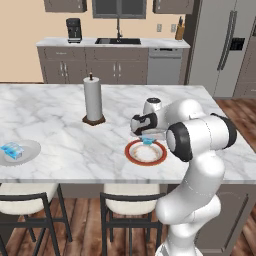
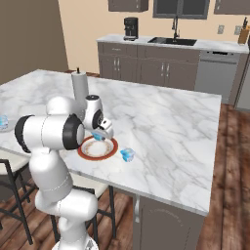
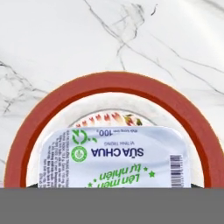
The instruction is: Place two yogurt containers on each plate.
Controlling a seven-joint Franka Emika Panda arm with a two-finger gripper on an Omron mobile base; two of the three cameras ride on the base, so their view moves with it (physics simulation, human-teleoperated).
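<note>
The gripper (image 1: 146, 138) hung over the red-rimmed plate (image 1: 134, 155) near the counter's front edge, its jaws clamped on a yogurt cup (image 1: 148, 141); in the hand view the cup's (image 3: 113, 157) printed foil lid sat directly above the plate's (image 3: 52, 105) centre, so the carry looked finished and only the lowering and letting go seemed left for this one. Whether the cup already touched the plate could not be told. Nothing else lay on that plate as far as the pictures showed. A second cup (image 2: 128, 154) stood on the marble (image 2: 166, 127) just beside the red-rimmed plate (image 2: 111, 152), on its right in the right base view, not yet on any plate. Far to the left, the plain grey plate (image 1: 31, 150) held light-blue yogurt packs (image 1: 12, 149); they read as a pair lying close together, though at that size the count was uncertain. By that reading, the grey plate was probably done, and the red-rimmed plate was getting its first cup. What remained was to set this cup down and release it, then fetch the cup on the marble and add it to the same plate.
</note>
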